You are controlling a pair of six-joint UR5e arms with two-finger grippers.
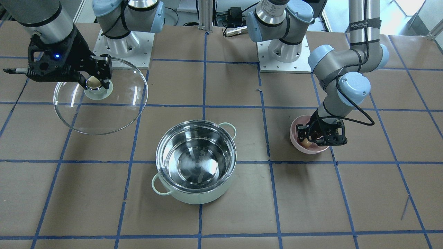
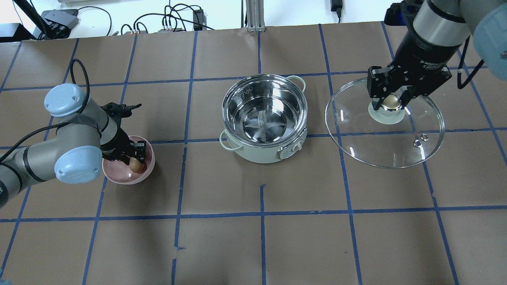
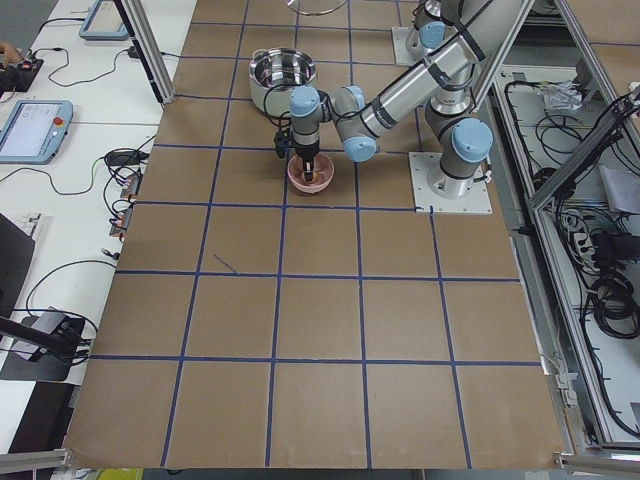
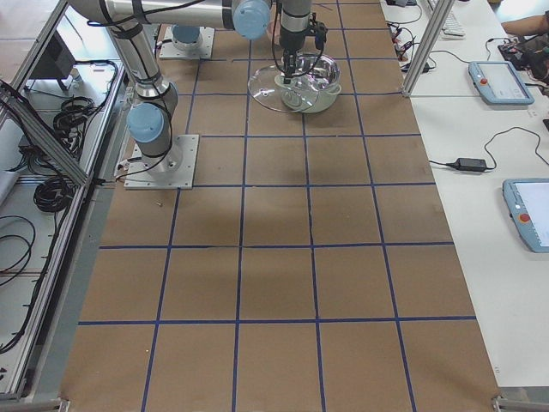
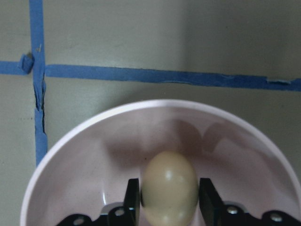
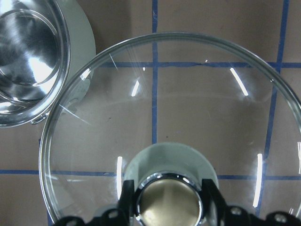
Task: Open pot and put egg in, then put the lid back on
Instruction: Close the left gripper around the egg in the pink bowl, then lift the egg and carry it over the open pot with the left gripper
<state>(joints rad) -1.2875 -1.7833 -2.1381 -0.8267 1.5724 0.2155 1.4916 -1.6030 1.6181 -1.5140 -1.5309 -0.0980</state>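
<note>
The mint-green pot (image 2: 264, 116) stands open at the table's middle, its steel inside bare; it also shows in the front view (image 1: 196, 162). My right gripper (image 2: 390, 103) is shut on the beige knob (image 6: 169, 200) of the clear glass lid (image 2: 388, 142) and holds the lid to the side of the pot (image 6: 28, 61). My left gripper (image 2: 134, 160) reaches down into a pink bowl (image 2: 119, 178). Its fingers (image 5: 133, 197) press both sides of the brown egg (image 5: 169, 188), which is low inside the bowl (image 5: 94, 150).
Brown paper with a blue tape grid covers the table. The two arm bases (image 1: 124, 48) stand at the robot's edge. Cables and boxes (image 2: 59, 18) lie beyond the far edge. The bowl stands about one grid square from the pot.
</note>
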